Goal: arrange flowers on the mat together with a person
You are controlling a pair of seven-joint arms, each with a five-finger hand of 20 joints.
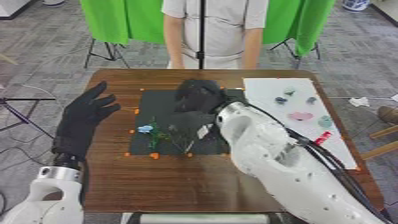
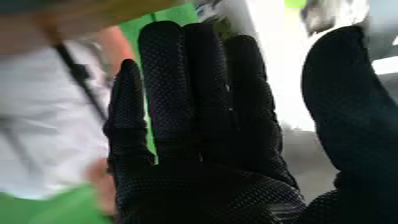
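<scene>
Hovering over the black mat (image 1: 151, 102), my right hand (image 1: 201, 94) had straight fingers, thumb apart. The blue flower (image 1: 145, 129) lay near the mat's left edge; my left hand (image 1: 81, 116) stood loosely open, probably aside to leave working room.

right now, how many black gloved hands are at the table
2: the left hand is to the left of the dark mat, and the right hand is over the mat's far part.
</scene>
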